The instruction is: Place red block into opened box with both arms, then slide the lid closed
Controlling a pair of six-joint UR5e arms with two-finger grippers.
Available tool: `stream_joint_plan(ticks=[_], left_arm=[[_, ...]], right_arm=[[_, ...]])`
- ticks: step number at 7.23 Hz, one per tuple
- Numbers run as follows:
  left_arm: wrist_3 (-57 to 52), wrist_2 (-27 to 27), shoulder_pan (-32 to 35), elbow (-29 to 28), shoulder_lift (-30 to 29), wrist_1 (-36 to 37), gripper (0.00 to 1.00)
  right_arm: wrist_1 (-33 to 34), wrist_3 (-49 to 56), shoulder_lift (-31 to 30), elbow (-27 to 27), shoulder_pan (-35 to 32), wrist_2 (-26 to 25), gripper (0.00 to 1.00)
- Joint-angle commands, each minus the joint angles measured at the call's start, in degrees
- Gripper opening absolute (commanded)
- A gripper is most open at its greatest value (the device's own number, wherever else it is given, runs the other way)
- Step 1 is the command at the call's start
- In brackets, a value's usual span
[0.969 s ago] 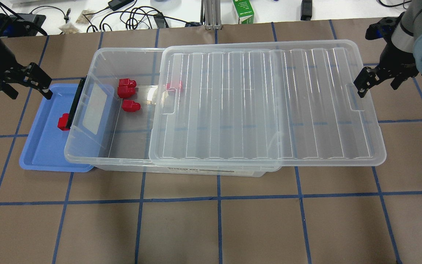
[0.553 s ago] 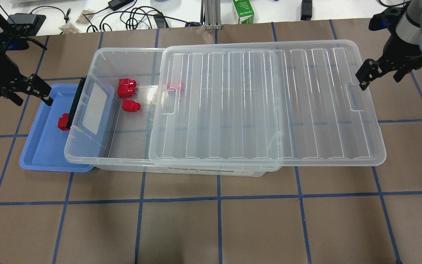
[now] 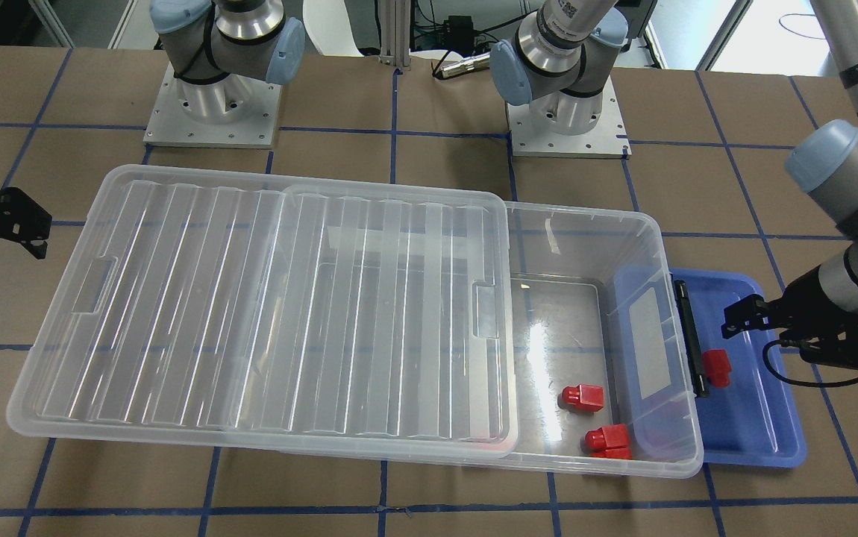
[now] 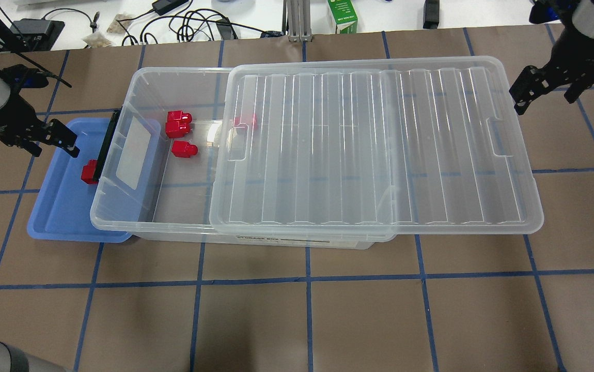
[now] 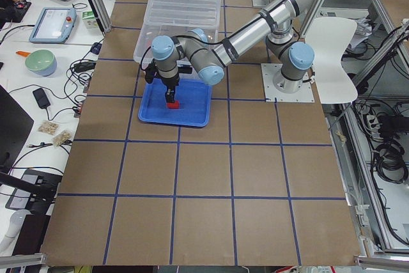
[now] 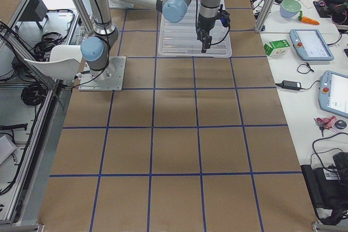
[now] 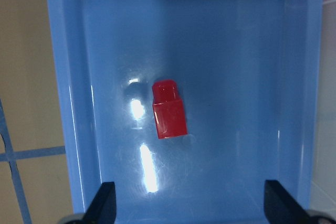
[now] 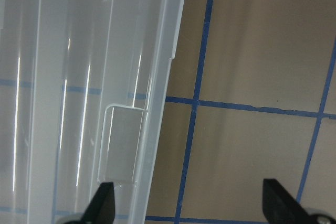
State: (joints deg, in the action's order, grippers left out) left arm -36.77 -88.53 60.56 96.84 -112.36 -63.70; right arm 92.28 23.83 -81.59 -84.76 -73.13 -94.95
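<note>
One red block (image 7: 169, 109) lies flat in the blue tray (image 4: 59, 217), seen also from overhead (image 4: 89, 171) beside the box's black bar (image 4: 105, 147). My left gripper (image 7: 190, 205) hovers open over the tray, a little short of this block (image 3: 716, 368). The clear box (image 4: 121, 222) has its left part uncovered, with two red blocks (image 4: 184, 149) on its floor and another showing through the lid (image 4: 379, 150). The lid overhangs the box's right end. My right gripper (image 4: 545, 101) is open beyond the lid's right edge, touching nothing.
The tray's near part is tucked under the box's left end. Cables and a green carton (image 4: 342, 15) sit on the white bench behind the table. Both arm bases (image 3: 567, 119) stand on the robot's side.
The left gripper has come down and forward over the blue tray, still open. The right gripper has risen almost straight up beside the lid's right edge. Box, lid and blocks stayed put.
</note>
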Motion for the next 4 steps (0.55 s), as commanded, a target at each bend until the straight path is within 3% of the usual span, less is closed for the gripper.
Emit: stream_joint_plan(ticks=[1, 3, 4], left_arm=[[-0.14, 0.9, -0.09, 1.06, -3.82, 4.72, 1.0], [0.21, 0.81, -0.09, 1.24, -6.46, 5.07, 1.0], [3.17, 0.73, -0.09, 1.76, -6.82, 4.9, 1.0]], right_arm=[[-2.97, -1.32, -1.11, 1.61, -0.52, 0.55, 1.0], [-4.38, -10.04, -2.26, 1.53, -3.31, 3.69, 1.0], [-3.87, -14.46, -2.17, 1.62, -7.16, 2.85, 1.0]])
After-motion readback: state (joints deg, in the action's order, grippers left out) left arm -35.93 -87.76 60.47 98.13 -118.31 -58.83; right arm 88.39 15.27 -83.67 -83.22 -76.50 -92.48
